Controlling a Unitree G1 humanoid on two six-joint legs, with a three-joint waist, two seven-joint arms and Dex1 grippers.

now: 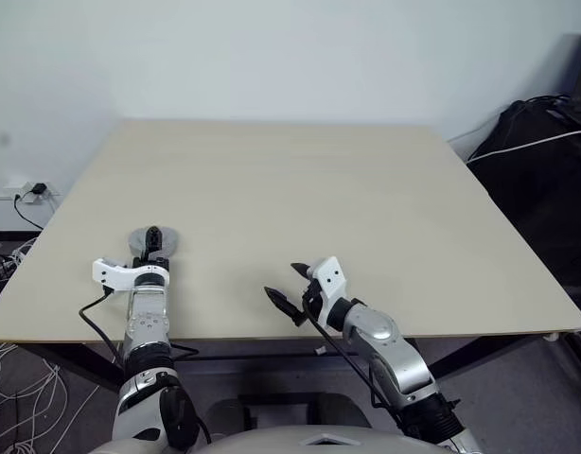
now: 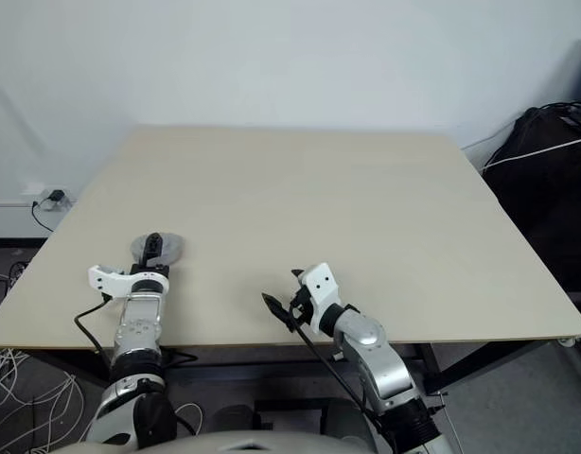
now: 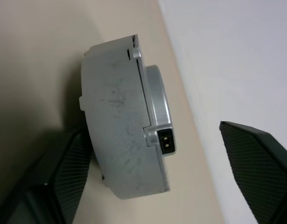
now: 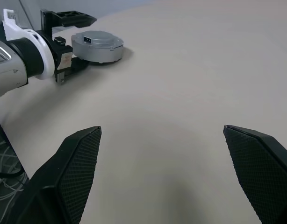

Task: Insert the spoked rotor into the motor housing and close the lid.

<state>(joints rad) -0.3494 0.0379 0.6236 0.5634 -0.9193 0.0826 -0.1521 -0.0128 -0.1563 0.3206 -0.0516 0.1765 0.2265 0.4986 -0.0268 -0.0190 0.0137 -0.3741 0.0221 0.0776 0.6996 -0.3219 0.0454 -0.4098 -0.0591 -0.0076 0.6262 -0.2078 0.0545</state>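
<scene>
The grey round motor housing (image 1: pixel 171 244) lies near the table's front left, with a flat silver lid (image 3: pixel 158 99) seated on its top face. My left gripper (image 1: pixel 153 240) is open and level, with one finger over the housing (image 4: pixel 97 46) and the other below its side. In the left wrist view one finger (image 3: pixel 71 172) rests by the housing wall and the other (image 3: pixel 253 163) stands well apart. The spoked rotor is hidden. My right gripper (image 1: pixel 282 280) hovers open over bare table near the front edge, right of the housing, with nothing between its fingers.
The pale wooden table (image 1: pixel 347 208) stretches far and right of both arms. A black bag with a white cable (image 1: pixel 546 161) sits off the table's right side. A wall socket (image 1: pixel 35 194) and loose cables (image 1: pixel 7 284) lie off its left.
</scene>
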